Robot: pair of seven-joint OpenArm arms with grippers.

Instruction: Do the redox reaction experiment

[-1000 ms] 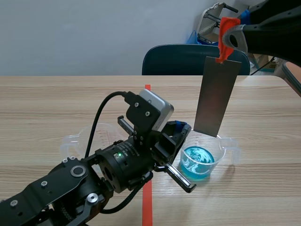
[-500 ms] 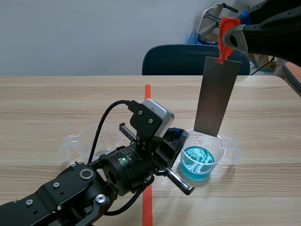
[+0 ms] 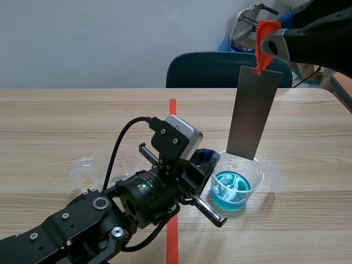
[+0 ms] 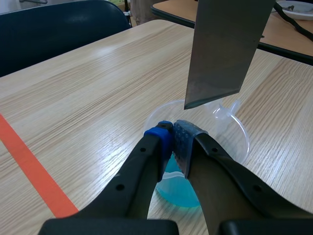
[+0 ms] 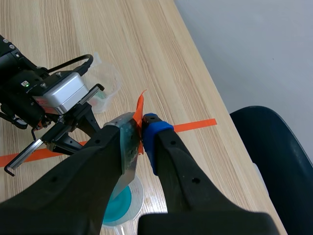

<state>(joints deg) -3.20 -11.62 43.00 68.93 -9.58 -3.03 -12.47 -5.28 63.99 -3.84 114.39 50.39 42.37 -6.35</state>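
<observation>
- Scene view: the right gripper (image 3: 263,55), raised at the far right, is clamped on an orange-red tab (image 3: 265,30) at the top of the grey metal plate (image 3: 254,113). The plate hangs beneath it with its long axis nearly upright. Its lower edge points down over the far rim of the beaker of blue liquid (image 3: 234,190) and is clear of the liquid.
- The left gripper (image 3: 209,159) sits just beside that beaker, on its left, with its fingers closed together. An empty clear beaker (image 3: 107,162) stands partly hidden behind the left arm (image 3: 82,220). A dark chair (image 3: 214,70) stands beyond the table (image 3: 55,115).
- Left wrist view: the left fingers meet at the blue beaker's near rim, and we see nothing held between the pads. We cannot tell whether they touch the rim. The plate hangs ahead and above, its bottom edge over the beaker's far side.
- Right wrist view: the right fingers pinch the orange-red tab, and the plate drops edge-on toward the blue beaker below. The left arm lies between that beaker and the empty one.
</observation>
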